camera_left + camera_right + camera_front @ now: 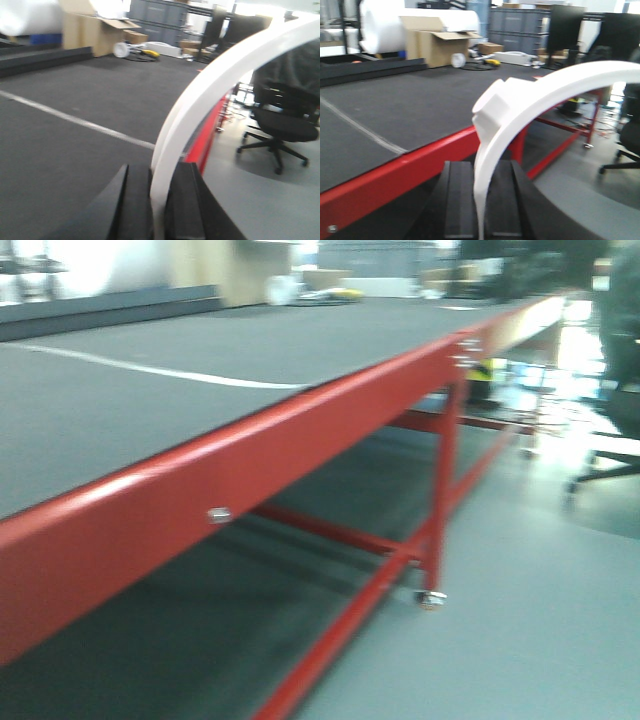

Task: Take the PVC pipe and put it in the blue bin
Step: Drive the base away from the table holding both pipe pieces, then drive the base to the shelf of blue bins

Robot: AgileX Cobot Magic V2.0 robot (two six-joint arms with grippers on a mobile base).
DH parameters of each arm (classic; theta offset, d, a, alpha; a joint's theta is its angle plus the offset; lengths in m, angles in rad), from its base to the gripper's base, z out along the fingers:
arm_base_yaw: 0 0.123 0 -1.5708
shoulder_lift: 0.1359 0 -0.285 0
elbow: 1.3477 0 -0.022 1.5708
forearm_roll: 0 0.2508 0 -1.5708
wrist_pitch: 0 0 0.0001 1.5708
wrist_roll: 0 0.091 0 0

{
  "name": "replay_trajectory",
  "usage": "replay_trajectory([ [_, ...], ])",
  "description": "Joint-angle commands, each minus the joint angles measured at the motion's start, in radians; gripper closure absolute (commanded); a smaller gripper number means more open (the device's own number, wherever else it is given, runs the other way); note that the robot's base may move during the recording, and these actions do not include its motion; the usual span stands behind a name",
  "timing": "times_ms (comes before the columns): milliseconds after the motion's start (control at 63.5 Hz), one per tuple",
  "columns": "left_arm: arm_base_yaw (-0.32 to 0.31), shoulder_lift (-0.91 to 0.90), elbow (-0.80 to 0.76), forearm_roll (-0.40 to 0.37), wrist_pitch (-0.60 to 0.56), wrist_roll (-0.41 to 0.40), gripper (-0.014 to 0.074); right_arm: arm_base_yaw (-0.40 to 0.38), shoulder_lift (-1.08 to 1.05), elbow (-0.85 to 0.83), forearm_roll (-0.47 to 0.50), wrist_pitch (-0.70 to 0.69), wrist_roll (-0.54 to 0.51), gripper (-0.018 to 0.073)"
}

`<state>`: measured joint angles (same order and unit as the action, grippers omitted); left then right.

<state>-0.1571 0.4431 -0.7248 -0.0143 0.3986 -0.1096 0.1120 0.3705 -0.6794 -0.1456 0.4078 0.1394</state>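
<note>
The PVC pipe (197, 100), white and curved, rises out of the left gripper (159, 192) and arcs over the red edge of the table (75, 150). The right gripper (481, 200) grips a similar white arc with a collared end, and I cannot tell whether both hold one piece or each holds its own. The grab looks done and the placing is all left, I judge, since no blue bin can be made out in any view; both pincers are narrow, their black fingers (460, 200) pressed against the pipe's sides.
</note>
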Motion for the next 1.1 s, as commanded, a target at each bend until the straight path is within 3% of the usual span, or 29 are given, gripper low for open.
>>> replay_trajectory([
  [0, -0.006, -0.007, 0.001, 0.0, -0.025, -0.007, 0.0707, 0.002, -0.006, 0.001, -0.012, -0.025, -0.009, 0.0728],
  [1087, -0.006, -0.007, 0.001, 0.0, -0.025, -0.007, 0.0707, 0.002, -0.006, 0.001, -0.012, -0.027, -0.009, 0.0728],
])
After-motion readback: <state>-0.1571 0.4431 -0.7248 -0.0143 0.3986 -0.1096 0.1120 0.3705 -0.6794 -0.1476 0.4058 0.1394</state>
